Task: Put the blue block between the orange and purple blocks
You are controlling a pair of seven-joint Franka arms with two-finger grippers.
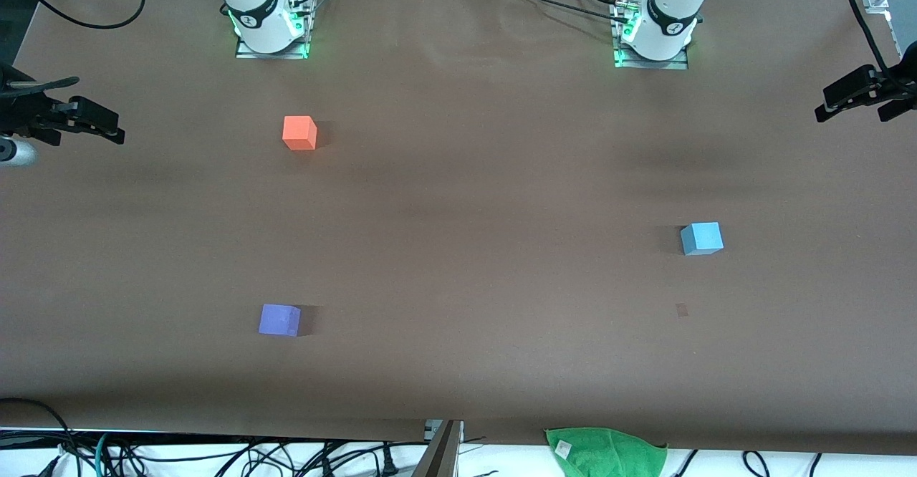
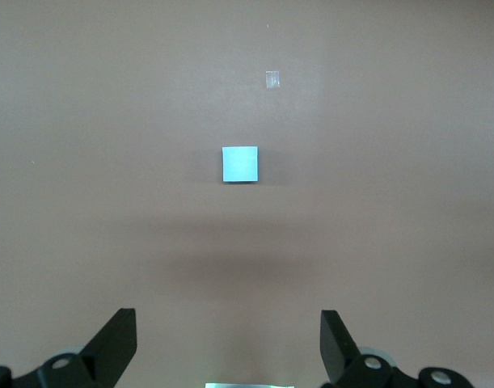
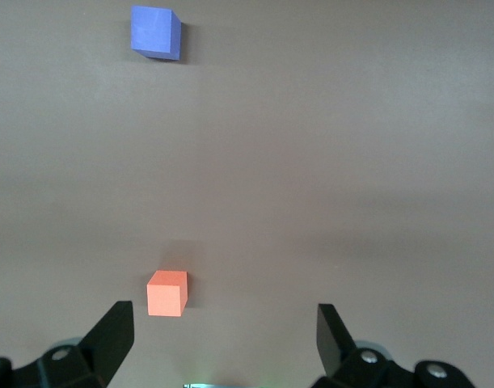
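You're at the very start, nothing picked yet. Blue block [image 1: 701,238] sits mid-right of the front frame; orange block [image 1: 299,132] upper left, purple block [image 1: 279,319] lower left. Left gripper [image 2: 229,343] and right gripper [image 3: 222,339] both hang spread wide and empty. Next, drop the left one onto blue.

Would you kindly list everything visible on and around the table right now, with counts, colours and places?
blue block: one, sky blue, toward the left arm's end.
orange block: one, orange, near the right arm's base.
purple block: one, violet, nearer the front camera than the orange block.
green cloth: one, at the table edge nearest the front camera.
table: one, brown.
left end effector: open, waiting at its table end.
right end effector: open, waiting likewise.
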